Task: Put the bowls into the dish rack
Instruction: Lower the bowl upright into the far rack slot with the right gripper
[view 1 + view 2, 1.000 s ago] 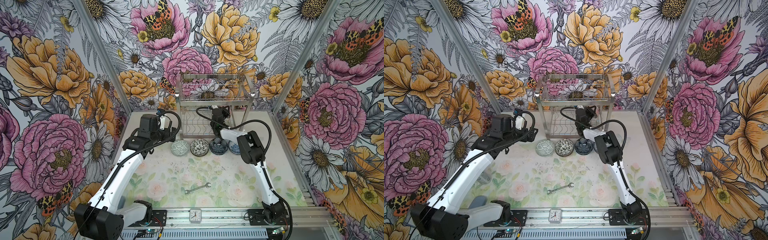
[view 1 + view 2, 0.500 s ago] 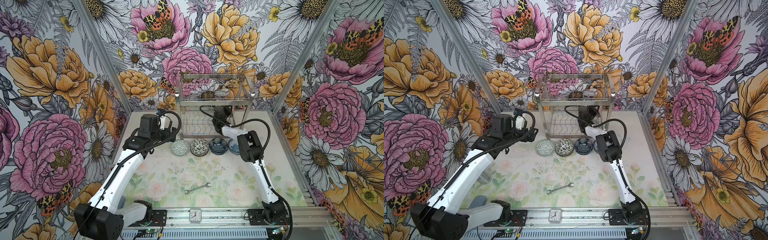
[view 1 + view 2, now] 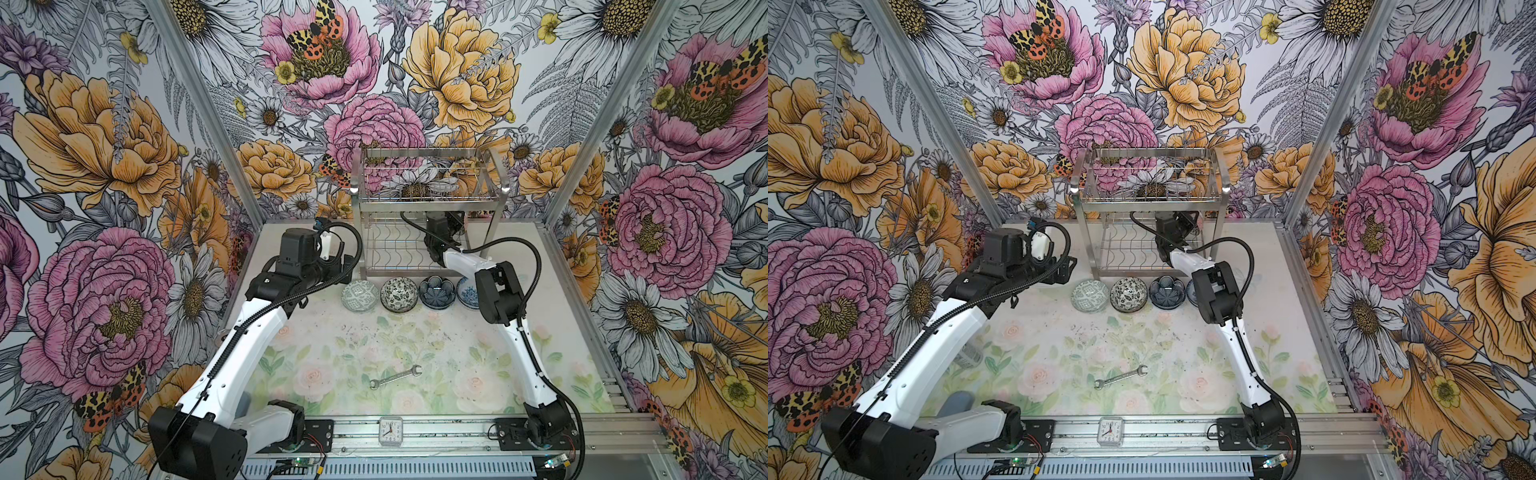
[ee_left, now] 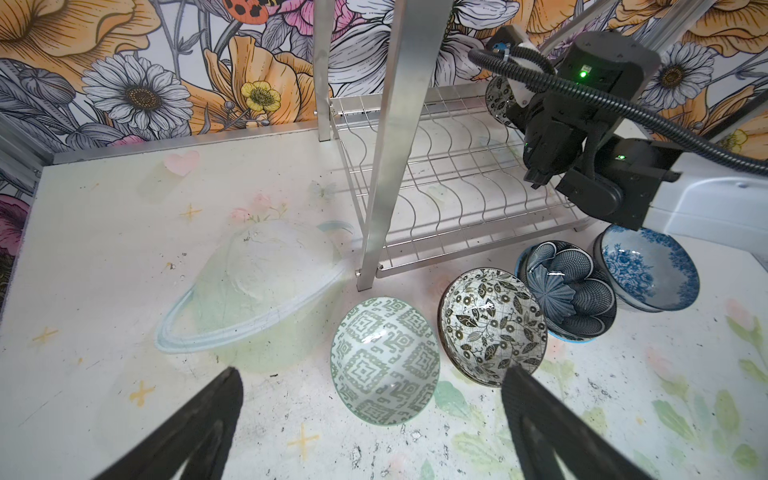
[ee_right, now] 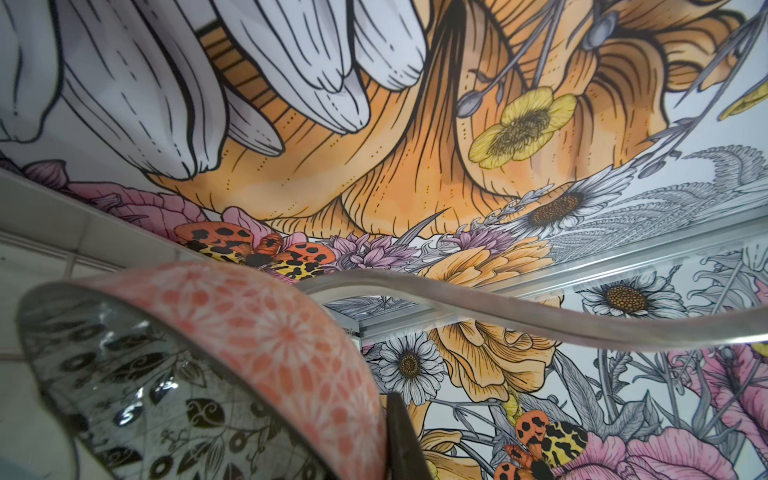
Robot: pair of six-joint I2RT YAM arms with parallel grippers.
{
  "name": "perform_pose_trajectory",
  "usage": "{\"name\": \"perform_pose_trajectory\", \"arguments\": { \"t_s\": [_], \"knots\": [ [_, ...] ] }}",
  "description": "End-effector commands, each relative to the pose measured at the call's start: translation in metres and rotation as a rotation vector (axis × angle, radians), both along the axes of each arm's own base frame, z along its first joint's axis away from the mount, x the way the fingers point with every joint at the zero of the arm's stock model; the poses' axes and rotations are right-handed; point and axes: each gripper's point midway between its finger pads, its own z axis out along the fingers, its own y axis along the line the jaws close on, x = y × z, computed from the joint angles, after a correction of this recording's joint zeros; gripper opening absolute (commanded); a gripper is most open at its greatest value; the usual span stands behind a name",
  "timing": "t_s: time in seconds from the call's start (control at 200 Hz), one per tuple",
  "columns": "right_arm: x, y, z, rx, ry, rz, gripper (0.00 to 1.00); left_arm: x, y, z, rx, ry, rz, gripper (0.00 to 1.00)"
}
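Floral cell, pastel tabletop – evenly lit

Walls [image 3: 104, 137] on three sides carry large printed peonies, daisies and ferns in pink, orange and grey, with spotted moths [image 3: 316, 37] here and there. Bare aluminium posts [image 3: 203, 104] run up the two back corners. The white tabletop [image 3: 332, 345] has a faded rose-and-leaf print and dark specks. A pale ringed planet [image 4: 249, 291] is painted just beyond the left fingers [image 4: 208, 415], a pink heart [image 4: 181, 162] well past it, and a yellow star [image 4: 303, 440] between the fingers. An aluminium rail [image 3: 436, 432] edges the near side. The light is bright and soft – no hard shadows.
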Motion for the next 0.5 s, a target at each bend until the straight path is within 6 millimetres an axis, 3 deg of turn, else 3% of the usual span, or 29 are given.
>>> {"name": "perform_pose_trajectory", "arguments": {
  "t_s": [0.0,0.495],
  "knots": [
    [-0.005,0.015,0.001,0.020,0.015,0.038,0.15,-0.001,-0.006,-0.003,-0.020,0.011,-0.021,0.98],
    [-0.012,0.018,0.012,0.057,0.003,0.062,0.24,-0.001,-0.005,-0.002,-0.019,0.008,-0.014,0.99]
  ]
}}
